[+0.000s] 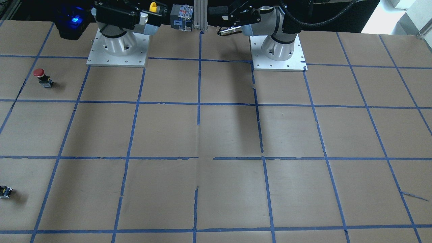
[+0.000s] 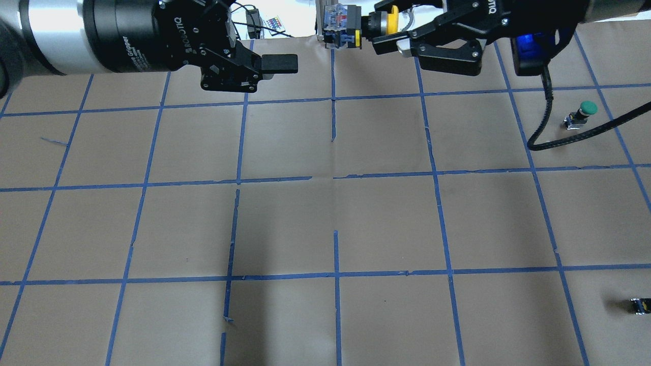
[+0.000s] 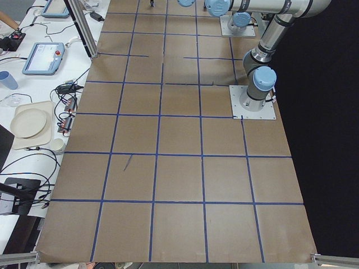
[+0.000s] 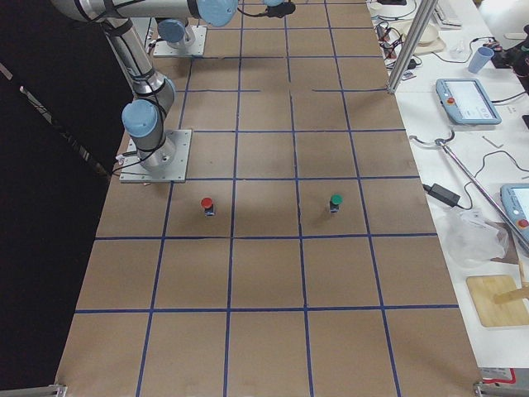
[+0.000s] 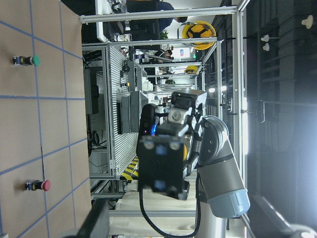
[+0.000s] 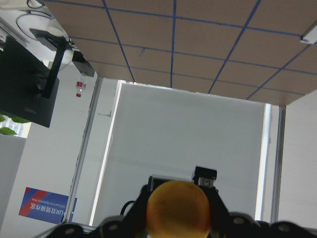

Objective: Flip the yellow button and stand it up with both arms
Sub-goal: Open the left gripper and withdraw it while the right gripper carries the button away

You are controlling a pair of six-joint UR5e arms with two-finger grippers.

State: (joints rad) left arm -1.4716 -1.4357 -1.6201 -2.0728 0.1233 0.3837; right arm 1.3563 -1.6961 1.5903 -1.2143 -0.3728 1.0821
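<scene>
Overhead view, read left to right. Clock positions refer to the table as that view shows it.

10–11 o'clock: left gripper [image 2: 277,62] comes in horizontally, fingers pointing toward 3 o'clock. It carries nothing. Its wrist view shows dark blurs at the lower corners with nothing held between them, so it is logged as released. Overhead shows just one finger clearly.

12 o'clock: yellow button [image 2: 351,29] is off the table [image 2: 330,229], held in the air on its side. The blocky body points to 9 o'clock, toward the left gripper, with a clear gap between them. The yellow cap faces 3 o'clock, toward the right gripper's palm. The left wrist view looks straight at the body's end face.

1 o'clock: right gripper [image 2: 389,30] is clenched on the yellow button at its cap end, one finger on each side of the cap. The right wrist view agrees: a blurred yellow dome sits low and centred between the two fingers. A blue light is lit at the wrist, and a black cable [image 2: 540,127] droops from it.

2 o'clock: green-capped button [image 2: 585,111] stands on the table, cap up, close to the cable in this view. They do not touch.

4 o'clock, at the edge: red-capped button stands on the table, its cap cut off by the picture's edge.

Front-facing view: red-capped button [image 1: 40,76] stands upright at that view's 10 o'clock, apart from the right arm's base plate [image 1: 117,60].
</scene>
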